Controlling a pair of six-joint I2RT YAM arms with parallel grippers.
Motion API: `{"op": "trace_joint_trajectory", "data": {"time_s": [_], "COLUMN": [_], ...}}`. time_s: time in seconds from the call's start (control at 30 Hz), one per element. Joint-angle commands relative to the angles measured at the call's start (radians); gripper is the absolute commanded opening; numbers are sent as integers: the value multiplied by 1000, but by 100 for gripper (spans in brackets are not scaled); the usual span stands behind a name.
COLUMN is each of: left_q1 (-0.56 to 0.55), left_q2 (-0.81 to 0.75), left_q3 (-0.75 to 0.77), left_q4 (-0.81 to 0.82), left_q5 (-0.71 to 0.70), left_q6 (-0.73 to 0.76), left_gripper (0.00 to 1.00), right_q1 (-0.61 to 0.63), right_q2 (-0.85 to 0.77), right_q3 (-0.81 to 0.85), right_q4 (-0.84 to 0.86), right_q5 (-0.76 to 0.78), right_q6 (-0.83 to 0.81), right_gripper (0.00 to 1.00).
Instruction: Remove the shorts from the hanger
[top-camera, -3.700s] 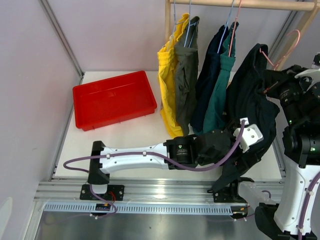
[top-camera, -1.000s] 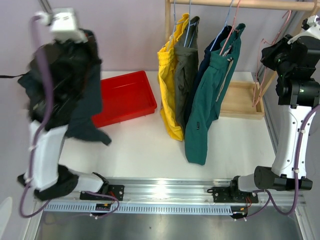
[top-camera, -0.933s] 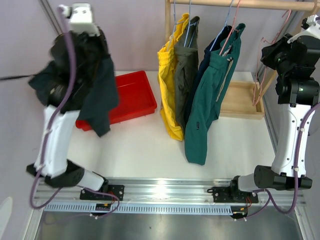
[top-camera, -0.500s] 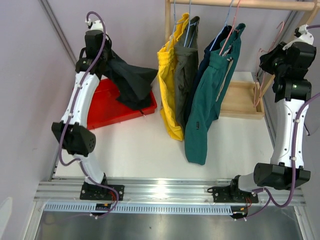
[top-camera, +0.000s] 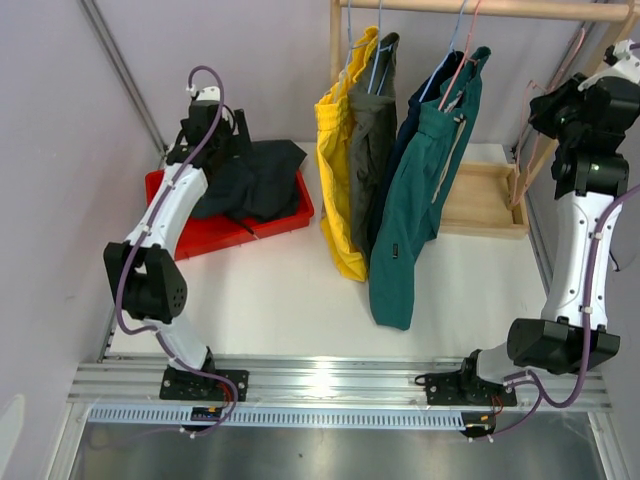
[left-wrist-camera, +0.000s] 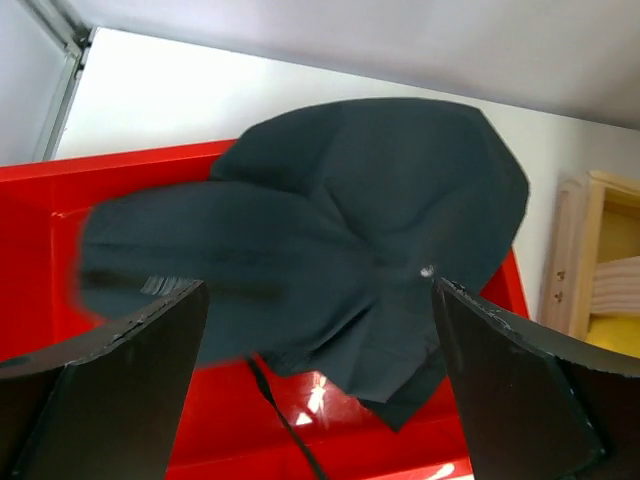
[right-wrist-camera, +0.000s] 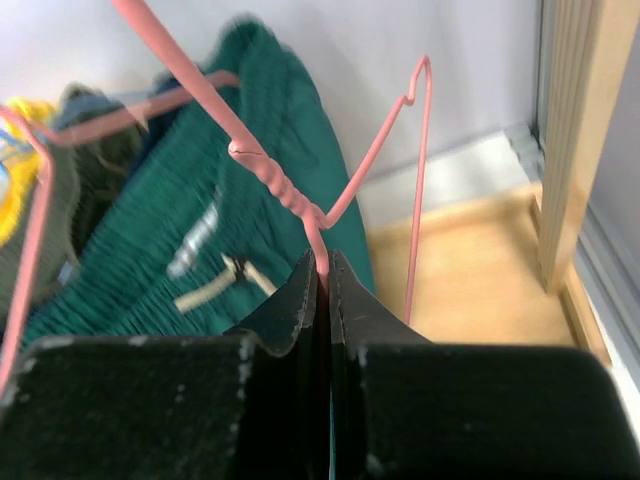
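The black shorts (top-camera: 255, 175) lie crumpled in the red tray (top-camera: 200, 235), also in the left wrist view (left-wrist-camera: 330, 220). My left gripper (top-camera: 222, 140) hangs just above them, open and empty (left-wrist-camera: 315, 300). The yellow (top-camera: 335, 170), olive-grey (top-camera: 372, 160), navy (top-camera: 412, 150) and teal (top-camera: 420, 210) shorts hang on hangers from the wooden rod (top-camera: 480, 8). My right gripper (top-camera: 545, 100) is high at the right, shut on a bare pink hanger (right-wrist-camera: 262, 167), its jaws (right-wrist-camera: 322, 262) pinching the wire. The teal shorts (right-wrist-camera: 280, 100) show behind it.
A shallow wooden tray (top-camera: 485, 205) lies on the table at the back right, below the held hanger (right-wrist-camera: 470, 260). The rack's wooden post (right-wrist-camera: 575, 140) stands close to the right gripper. The red tray's rim (left-wrist-camera: 40, 230) shows under the left gripper.
My left arm swung the black shorts from high at the left over to the red tray and let them go. The right gripper still holds the bare pink hanger.
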Motion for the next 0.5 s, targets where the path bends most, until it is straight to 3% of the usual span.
{"op": "trace_joint_trajectory", "data": {"time_s": [0.0, 0.2, 0.47], "left_q1": [-37, -37, -46], "left_q2": [-82, -160, -181], "left_q3": [31, -84, -98], "left_q4": [53, 125, 129], "left_q5": [-16, 33, 50], "left_q6": [-29, -26, -43], "left_gripper": [99, 99, 99], "right_q1": [-4, -6, -12], "right_q2": [43, 140, 313], "right_q3": [126, 301, 456], "right_q4": [57, 35, 71], "right_q5": [-17, -5, 29], "right_q6": [12, 20, 35], "right_gripper": [0, 0, 0]}}
